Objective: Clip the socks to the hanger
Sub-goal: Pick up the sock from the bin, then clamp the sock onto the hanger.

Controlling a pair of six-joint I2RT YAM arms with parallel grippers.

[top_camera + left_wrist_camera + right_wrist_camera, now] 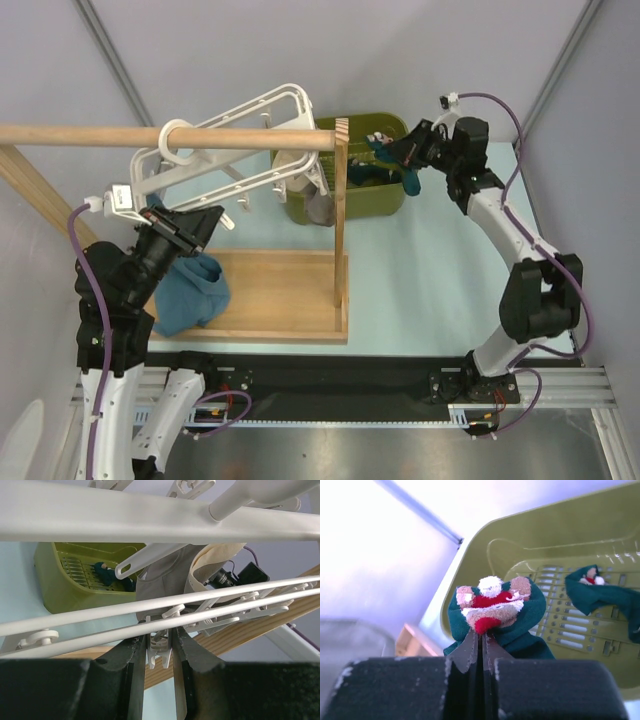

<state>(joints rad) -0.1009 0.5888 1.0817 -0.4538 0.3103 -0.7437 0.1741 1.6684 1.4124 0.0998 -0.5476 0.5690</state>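
The white hanger (245, 135) hangs by its ring hook from the wooden rod (90, 134); its bars (150, 517) cross the left wrist view. My left gripper (203, 224) (159, 642) is shut on one dangling white clip peg (161, 650), squeezed between both fingers just under a bar. My right gripper (408, 150) (482, 635) is shut on a dark teal sock (492, 605) (412, 180) with a red-and-white patch, held above the green basket (385, 200) (600, 525). Another teal sock (600, 592) (105, 575) lies inside the basket.
A wooden rack holds the rod on a post (340, 210) over a wooden base tray (280, 290). A blue-teal cloth lump (190, 290) lies on that base under my left arm. Grey and beige fabric (170, 580) hangs from the hanger near the basket.
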